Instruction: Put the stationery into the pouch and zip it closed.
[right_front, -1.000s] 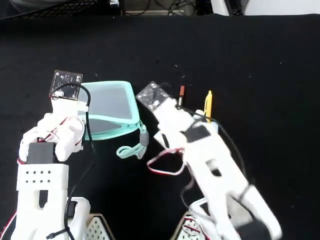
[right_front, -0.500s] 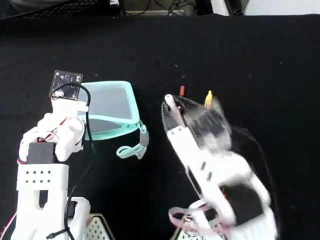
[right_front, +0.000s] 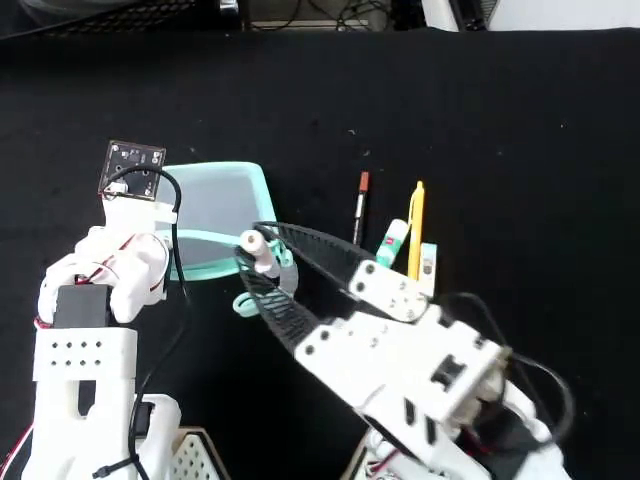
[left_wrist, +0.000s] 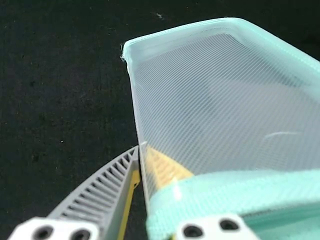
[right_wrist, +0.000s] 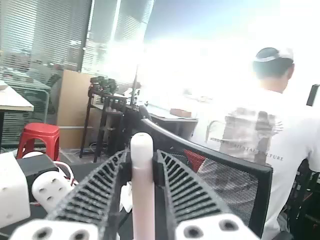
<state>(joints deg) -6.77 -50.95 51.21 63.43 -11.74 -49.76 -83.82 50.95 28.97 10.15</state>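
Pink stick (right_front: 254, 246) pinched in right tool (right_wrist: 142, 155), by pouch (right_front: 215, 210) corner, left tool (left_wrist: 142, 152) clamped on pouch wall.

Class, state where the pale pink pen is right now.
High view: the pale pink pen sits in the right gripper, by the near right corner of the pouch, left of the red pen.

The left arm's gripper (left_wrist: 141, 152) was clamped on the edge of a mint-green mesh pouch (left_wrist: 215, 110), while the right arm's gripper (right_wrist: 142, 157), lifted and pointing outward, pinched a pale pink cylindrical stick (right_wrist: 142, 200) between its ribbed fingers (right_wrist: 100, 185).
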